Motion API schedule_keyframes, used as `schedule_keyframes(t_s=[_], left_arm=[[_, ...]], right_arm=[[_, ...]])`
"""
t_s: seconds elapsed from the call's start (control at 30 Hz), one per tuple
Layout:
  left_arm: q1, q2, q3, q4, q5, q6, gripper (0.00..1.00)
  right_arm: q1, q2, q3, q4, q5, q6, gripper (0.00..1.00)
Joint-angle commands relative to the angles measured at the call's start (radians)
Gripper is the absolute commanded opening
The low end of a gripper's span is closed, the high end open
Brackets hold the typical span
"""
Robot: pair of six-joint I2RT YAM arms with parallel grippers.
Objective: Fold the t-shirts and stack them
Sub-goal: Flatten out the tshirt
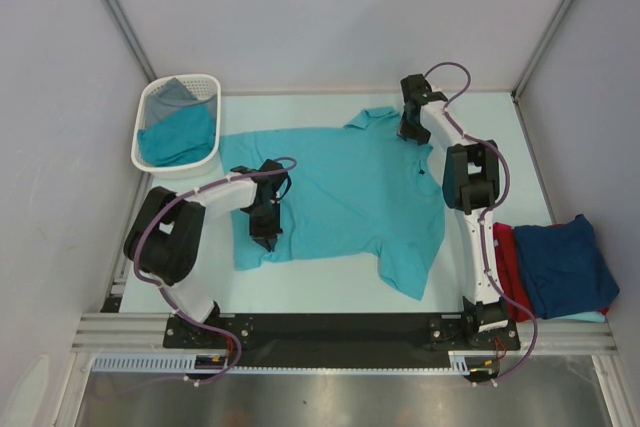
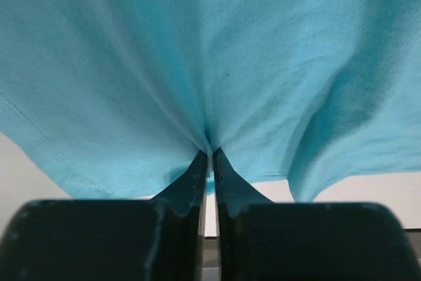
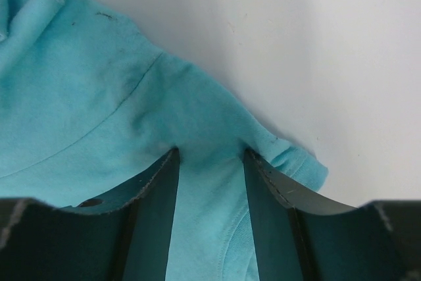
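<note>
A teal t-shirt (image 1: 345,197) lies spread flat across the middle of the table. My left gripper (image 1: 267,235) is down at the shirt's lower left hem. In the left wrist view this left gripper (image 2: 210,152) is shut on a pinched fold of the teal cloth (image 2: 217,51), which puckers towards the tips. My right gripper (image 1: 408,133) is at the far shoulder. Seen from its own wrist, the right gripper (image 3: 209,153) is open, with its fingers pressed down on either side of a flat strip of the shoulder (image 3: 204,195).
A white slotted basket (image 1: 145,152) at the far left holds a teal t-shirt (image 1: 180,137) and a grey one (image 1: 178,92). At the near right edge a folded navy t-shirt (image 1: 562,262) lies on a red one (image 1: 504,252). Walls close in the table's left, far and right sides.
</note>
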Motion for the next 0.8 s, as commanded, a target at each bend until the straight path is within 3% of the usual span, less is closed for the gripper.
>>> schedule_keyframes(t_s=[0.0,0.1,0.23,0.33,0.77], left_arm=[[-0.019,0.003,-0.032,0.020,0.030,-0.012,0.07],[-0.022,0.002,-0.032,0.016,0.023,-0.012,0.06],[-0.022,-0.001,-0.035,0.011,0.020,-0.009,0.06],[-0.022,-0.006,-0.034,0.008,0.017,-0.007,0.06],[-0.020,-0.013,-0.001,-0.033,-0.016,0.008,0.06]], right_arm=[[-0.011,0.008,0.006,-0.015,0.017,0.003,0.47],[-0.013,0.009,0.008,-0.018,0.028,0.008,0.37],[-0.018,0.015,0.012,-0.024,0.040,0.011,0.13],[-0.021,0.020,0.017,-0.033,0.050,0.014,0.02],[-0.070,-0.003,0.014,-0.075,0.149,0.049,0.00]])
